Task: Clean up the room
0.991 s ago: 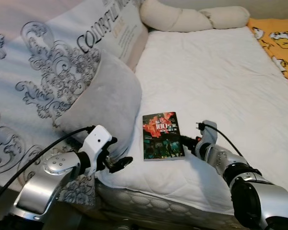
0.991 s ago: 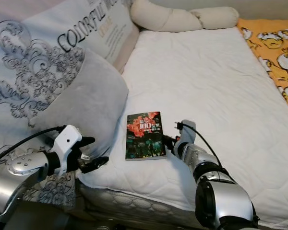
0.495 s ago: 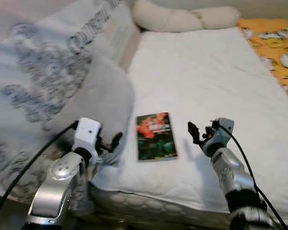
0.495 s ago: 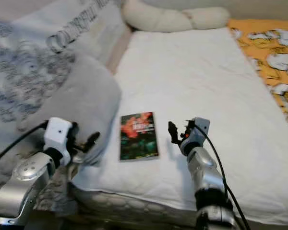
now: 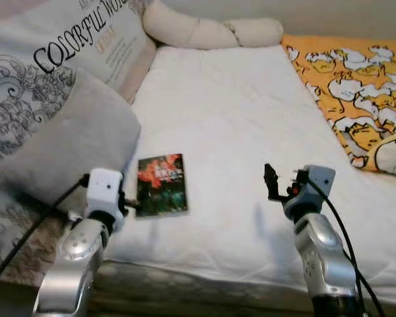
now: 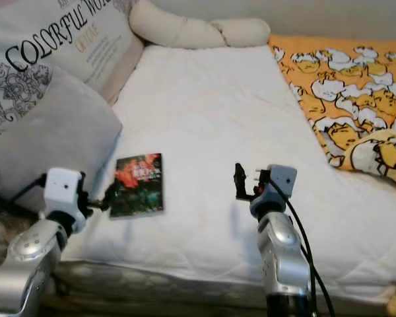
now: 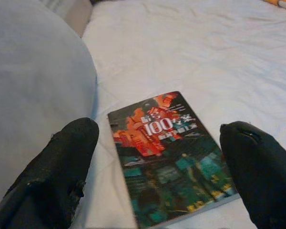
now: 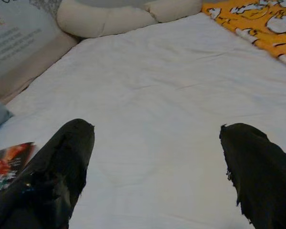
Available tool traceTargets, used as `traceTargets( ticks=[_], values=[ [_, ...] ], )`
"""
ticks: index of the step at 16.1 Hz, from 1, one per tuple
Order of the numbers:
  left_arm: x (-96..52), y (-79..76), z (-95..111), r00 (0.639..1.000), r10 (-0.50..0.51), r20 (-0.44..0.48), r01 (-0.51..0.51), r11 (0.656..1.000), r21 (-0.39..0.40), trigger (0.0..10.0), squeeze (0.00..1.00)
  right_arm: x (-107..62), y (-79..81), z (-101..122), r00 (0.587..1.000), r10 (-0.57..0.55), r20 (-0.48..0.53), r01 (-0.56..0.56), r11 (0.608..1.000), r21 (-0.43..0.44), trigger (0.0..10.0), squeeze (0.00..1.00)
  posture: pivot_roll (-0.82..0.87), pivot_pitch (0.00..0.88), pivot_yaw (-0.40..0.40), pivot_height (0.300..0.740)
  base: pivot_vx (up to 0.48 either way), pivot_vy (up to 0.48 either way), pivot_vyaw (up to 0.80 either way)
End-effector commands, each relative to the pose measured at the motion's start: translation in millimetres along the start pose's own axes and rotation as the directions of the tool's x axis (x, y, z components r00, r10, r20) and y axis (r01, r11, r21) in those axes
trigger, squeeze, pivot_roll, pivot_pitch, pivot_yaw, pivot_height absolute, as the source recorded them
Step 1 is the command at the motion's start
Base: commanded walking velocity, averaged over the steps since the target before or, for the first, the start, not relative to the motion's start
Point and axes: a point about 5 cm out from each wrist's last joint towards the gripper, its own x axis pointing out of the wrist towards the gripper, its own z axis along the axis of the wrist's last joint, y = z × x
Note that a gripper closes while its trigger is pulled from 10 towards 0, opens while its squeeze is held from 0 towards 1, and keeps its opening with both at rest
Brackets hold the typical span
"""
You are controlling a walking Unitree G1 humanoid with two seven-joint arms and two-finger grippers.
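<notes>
A small paperback book (image 5: 161,185) with a red and green cover lies flat on the white mattress (image 5: 237,112), near its front left corner. My left gripper (image 5: 129,206) is raised beside the book's left edge and open. In the left wrist view the book (image 7: 174,157) lies just beyond the two spread black fingers (image 7: 62,162). My right gripper (image 5: 272,181) is raised above the sheet well to the right of the book. It is open with nothing between its fingers (image 8: 62,167).
A grey pillow (image 5: 72,145) leans right behind my left gripper. A printed cushion (image 5: 86,39) and a cream bolster (image 5: 211,30) sit at the head end. An orange cartoon-print blanket (image 5: 350,72) covers the right side. The mattress's front edge runs just below both arms.
The camera has swung right, bringing the orange blanket into view. My right gripper has drawn away from the book's right edge and risen. My left gripper has come forward to the book's left edge.
</notes>
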Motion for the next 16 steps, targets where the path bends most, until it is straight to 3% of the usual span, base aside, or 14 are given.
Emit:
traceTargets(
  ticks=[1, 5, 13, 14, 15, 16],
  values=[
    [1.2, -5.2, 0.6, 1.000, -0.004, 0.003, 0.004, 1.000, 0.002, 10.0, 0.00, -1.0, -8.3, 2.7, 0.999, -0.034, -0.002, 0.034, 0.999, -0.033, 10.0, 1.00, -0.01, 0.000, 0.054, 0.740, 0.000, -0.480, 0.00],
    [8.4, 1.1, 6.7, 0.999, 0.032, 0.021, -0.033, 0.998, 0.054, 10.0, 0.00, 4.2, 2.0, 4.7, 1.000, -0.024, -0.004, 0.024, 0.996, -0.081, 10.0, 1.00, 0.00, 0.000, 0.054, 0.740, 0.000, -0.480, 0.00],
    [15.9, -0.7, 7.8, 0.999, 0.030, 0.026, -0.032, 0.997, 0.072, 10.0, 0.00, 10.7, -3.9, 3.5, 0.993, -0.110, -0.040, 0.104, 0.986, -0.130, 10.0, 1.00, 0.00, 0.000, 0.055, 0.740, 0.000, -0.478, 0.00],
    [17.2, 0.2, 8.1, 0.999, 0.039, 0.021, -0.040, 0.997, 0.071, 10.0, 0.00, 11.3, -1.3, 0.9, 0.994, -0.097, -0.057, 0.088, 0.986, -0.142, 10.0, 0.87, 0.00, 0.000, 0.055, 0.740, 0.000, 0.000, 0.00],
    [18.4, 2.5, 10.0, 0.998, 0.056, 0.030, -0.058, 0.995, 0.080, 10.0, 0.00, 11.8, 1.4, -2.0, 0.994, -0.086, -0.073, 0.075, 0.985, -0.153, 10.0, 0.20, 0.00, 0.000, 0.058, 0.740, 0.000, 0.000, 0.00],
    [18.7, 2.8, 10.1, 0.998, 0.056, 0.032, -0.058, 0.995, 0.081, 10.0, 0.00, 12.2, 1.4, -3.7, 0.992, -0.092, -0.083, 0.079, 0.985, -0.156, 10.0, 0.00, 0.00, 0.000, 0.058, 0.740, 0.000, 0.000, 0.00]
  ],
)
